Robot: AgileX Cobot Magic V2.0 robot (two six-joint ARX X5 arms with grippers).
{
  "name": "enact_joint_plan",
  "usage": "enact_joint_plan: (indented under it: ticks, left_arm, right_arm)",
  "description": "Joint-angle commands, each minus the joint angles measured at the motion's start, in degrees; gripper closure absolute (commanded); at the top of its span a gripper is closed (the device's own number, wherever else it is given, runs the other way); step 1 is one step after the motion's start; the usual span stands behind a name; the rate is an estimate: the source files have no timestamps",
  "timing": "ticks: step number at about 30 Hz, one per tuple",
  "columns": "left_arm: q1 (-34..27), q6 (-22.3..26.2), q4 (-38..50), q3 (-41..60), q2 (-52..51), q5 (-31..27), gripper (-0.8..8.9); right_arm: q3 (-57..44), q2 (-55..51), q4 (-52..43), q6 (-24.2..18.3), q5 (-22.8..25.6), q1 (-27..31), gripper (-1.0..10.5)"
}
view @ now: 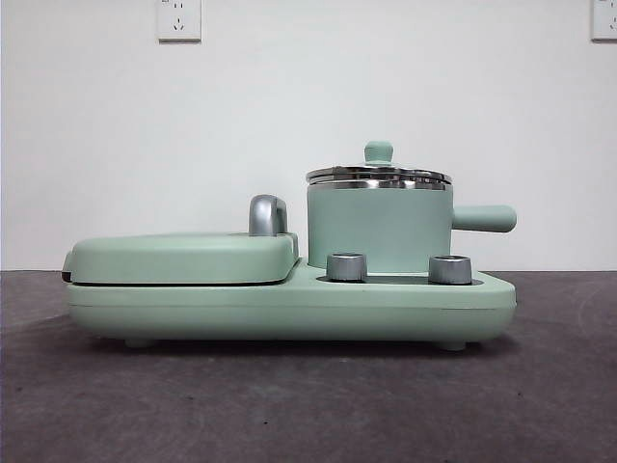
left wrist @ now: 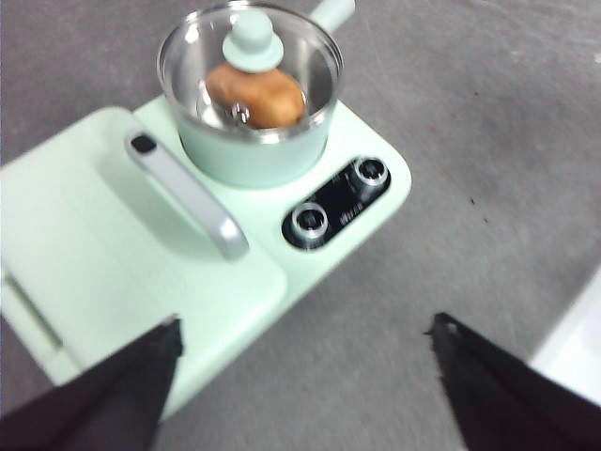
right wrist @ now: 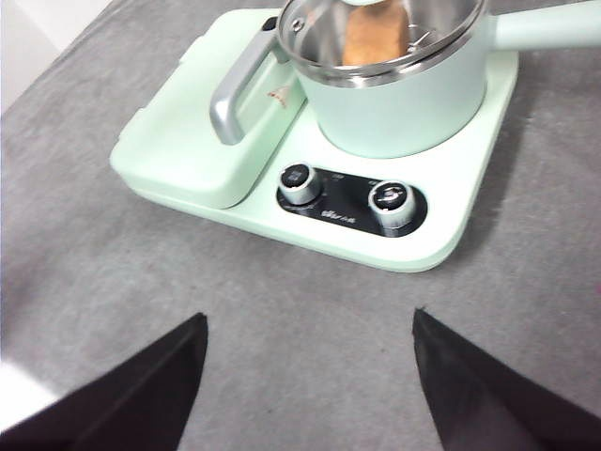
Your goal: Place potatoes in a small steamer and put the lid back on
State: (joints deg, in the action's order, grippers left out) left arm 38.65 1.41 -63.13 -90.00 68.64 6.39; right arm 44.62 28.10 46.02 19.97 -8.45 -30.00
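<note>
State check: the potato point(left wrist: 255, 96) sits inside the small steamer point(view: 379, 230), visible through the glass from both wrist views. The lid point(left wrist: 250, 58) is on the pot, its steel rim seated flat on the pot rim in the front view, knob pointing straight up. It looks level, not cocked (good sign that it dropped into place properly).

The steamer stands in its well on the appliance base point(view: 289, 309), behind the two chrome dials point(view: 347, 267). Its stubby side handle points away from the closed griddle cover point(view: 183, 257), so the handle is clear of the griddle's chrome handle point(view: 268, 215). The whole unit rests on the grey table point(view: 308, 405) near the middle, well apart from the near edge.

Left gripper point(left wrist: 305, 343): jaws spread wide, nothing between them, hovering above the table on the near side of the appliance and touching nothing. Right gripper point(right wrist: 310, 329): same, jaws released and empty, over bare table in front of the dials. Neither shows in the front view, which suggests both arms are pulled back high.

My read: both task steps look done, potato in and lid on. Open empty jaws held clear of the unit fit a finished, retracted pose. Only risk I'd flag is bumping the protruding side handle on any further move.
</note>
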Motion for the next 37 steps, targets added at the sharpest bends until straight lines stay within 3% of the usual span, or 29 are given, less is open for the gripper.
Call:
enact_joint_plan:
  ticks: [1, 2, 3, 4, 9, 15, 20, 23, 27, 29, 31, 33, 37]
  left_arm:
    - [0.3, -1.2, 0.2, 4.7, -6.0, 0.3, 8.31]
    - [0.3, -1.7, 0.6, 7.3, -9.0, 0.2, 7.88]
    - [0.3, -2.1, 1.2, 9.8, -11.9, 0.3, 8.09]
    - [0.3, -2.4, 1.6, 12.0, -14.3, 0.2, 8.08]
    - [0.3, -4.3, 2.9, 22.2, -25.1, -2.1, 8.08]
    - [0.3, -4.5, -4.7, 22.9, -30.7, -2.1, 8.08]
    - [0.3, -4.5, -2.4, 25.1, -35.0, -2.1, 8.08]
    - [-3.7, 1.9, 8.7, 32.3, -39.0, -3.8, 8.07]
    - [-14.7, 4.7, 36.8, 53.0, -48.8, -3.4, 8.07]
    - [-21.5, 2.8, 49.7, 66.5, -55.4, -5.3, 8.07]
    - [-27.1, -3.8, 56.7, 76.7, -61.0, -6.2, 8.07]
    - [-30.7, -7.7, 58.6, 83.8, -65.4, -6.2, 8.07]
    - [-33.6, -8.1, 51.4, 89.0, -68.1, -6.6, 8.06]
  right_arm:
    - [0.2, 0.2, -0.6, -0.1, -1.4, -0.4, 6.4]
    - [0.2, 0.2, -0.6, -0.7, -2.3, -0.4, 7.9]
    - [0.2, 0.2, -0.6, -1.5, -2.7, -0.4, 9.7]
    - [0.2, 0.2, -0.6, -2.0, -2.6, -0.4, 9.2]
    - [0.2, 0.2, -0.6, -2.6, -2.5, -0.4, 9.1]
    - [0.2, 0.2, -0.6, -2.6, -2.4, -0.4, 9.1]
    - [0.2, 0.2, -0.6, -2.6, -2.4, -0.4, 9.1]
    - [0.2, 0.2, -0.6, -2.6, -2.4, -0.4, 9.1]
    - [0.2, 0.2, -0.6, -2.6, -2.2, -0.4, 9.1]
    - [0.2, 0.2, -0.6, -2.6, -2.0, -0.4, 9.1]
    - [0.2, 0.2, -0.6, -2.6, -2.1, -0.4, 9.1]
    - [0.2, 0.2, -0.6, -2.6, -2.1, -0.4, 9.1]
    - [0.2, 0.2, -0.6, -2.6, -2.0, -0.4, 9.1]
